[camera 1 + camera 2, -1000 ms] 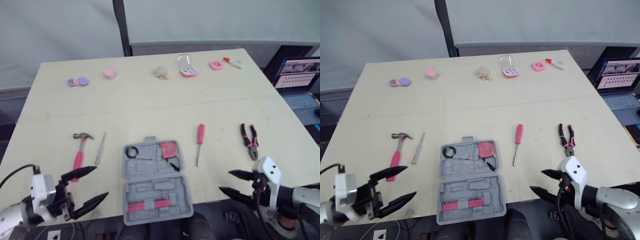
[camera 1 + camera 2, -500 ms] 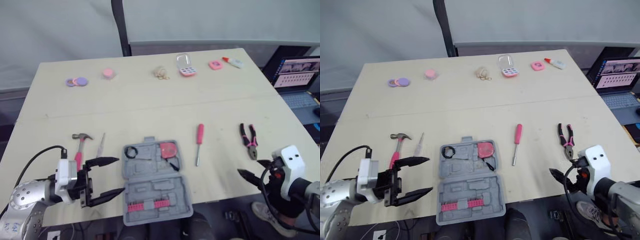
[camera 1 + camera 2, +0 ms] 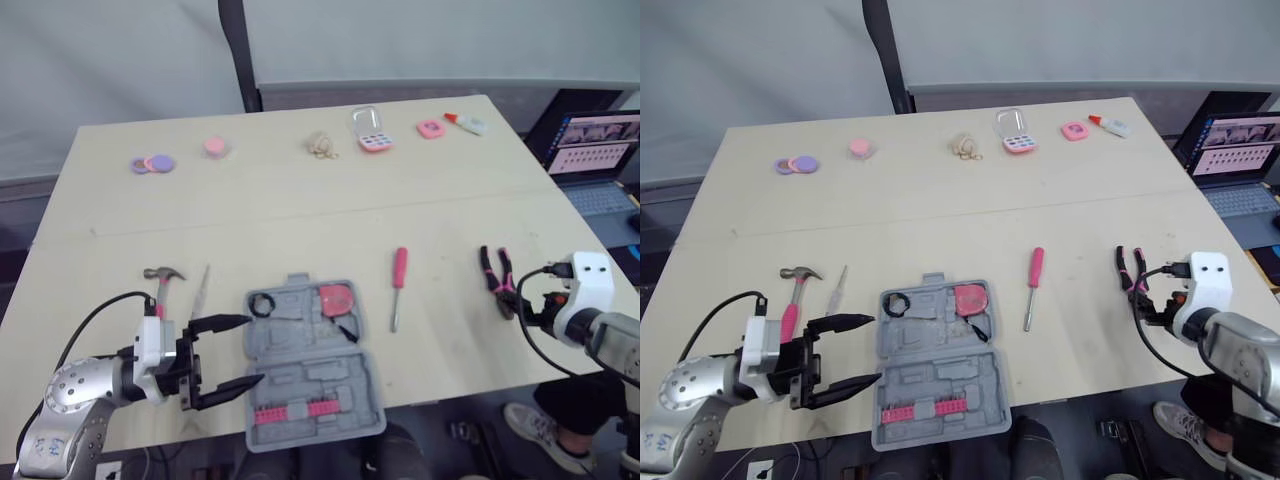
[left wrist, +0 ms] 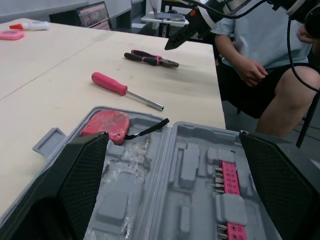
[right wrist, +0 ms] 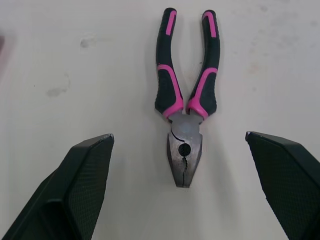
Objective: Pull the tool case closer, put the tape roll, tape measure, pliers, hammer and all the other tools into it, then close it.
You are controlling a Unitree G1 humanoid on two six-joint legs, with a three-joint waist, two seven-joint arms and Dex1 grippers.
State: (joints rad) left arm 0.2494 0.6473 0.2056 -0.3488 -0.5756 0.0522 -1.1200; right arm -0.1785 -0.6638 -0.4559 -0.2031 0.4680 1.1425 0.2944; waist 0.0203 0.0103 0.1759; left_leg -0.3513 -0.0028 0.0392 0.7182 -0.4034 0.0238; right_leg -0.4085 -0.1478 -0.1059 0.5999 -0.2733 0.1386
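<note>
The grey tool case [image 3: 312,372] lies open near the table's front edge, with a pink tape measure [image 3: 338,298], a black tape roll [image 3: 263,304] and pink bits [image 3: 295,411] in it. My left gripper [image 3: 250,350] is open at the case's left side, its fingers flanking the hinge line. A pink-handled hammer [image 3: 160,290] and a small screwdriver [image 3: 201,290] lie left of the case, a pink screwdriver [image 3: 398,283] to its right. Farther right are the pink-and-black pliers [image 5: 186,115], with my right gripper [image 5: 178,137] open above them.
Along the table's far edge are purple and pink discs [image 3: 152,163], a pink pot [image 3: 214,147], a beige bundle [image 3: 322,146], a clear-lidded pink box [image 3: 370,130], a small pink item [image 3: 431,128] and a glue bottle [image 3: 466,123]. A laptop [image 3: 592,150] sits off the right edge. A seated person [image 4: 255,50] is beside the table.
My left gripper has moved right, up to the case's left side. My right gripper has moved away from the front edge to over the pliers.
</note>
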